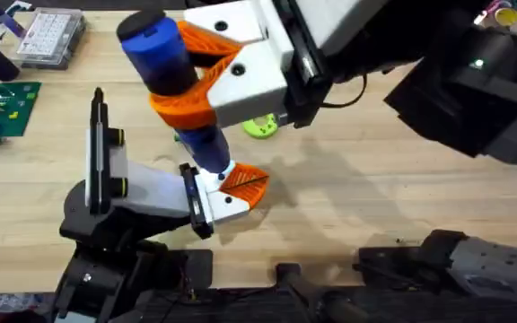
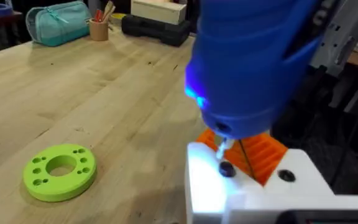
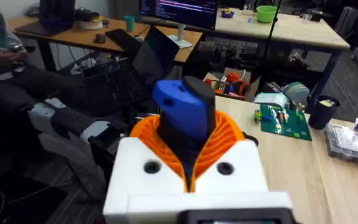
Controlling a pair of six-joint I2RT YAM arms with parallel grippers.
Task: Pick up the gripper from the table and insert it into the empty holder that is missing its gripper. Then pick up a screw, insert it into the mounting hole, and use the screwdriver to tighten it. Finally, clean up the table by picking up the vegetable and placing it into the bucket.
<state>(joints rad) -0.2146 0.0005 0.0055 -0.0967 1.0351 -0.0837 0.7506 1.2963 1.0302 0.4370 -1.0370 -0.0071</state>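
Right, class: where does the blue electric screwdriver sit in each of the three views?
Overhead: screwdriver upper centre-left, tilted, clamped in the right gripper.
Left wrist: upper right, bit down at the white block.
Right wrist: centre, between orange pads.
Shared landmark: lime-green ring, overhead and left wrist.

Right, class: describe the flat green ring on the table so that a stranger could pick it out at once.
Start at the blue screwdriver held upright over the white holder near the table's middle. Just beyond it, on the bare wood, lies the lime-green ring. It is a flat disc with a large centre hole and smaller holes around it, the only green thing lying there.
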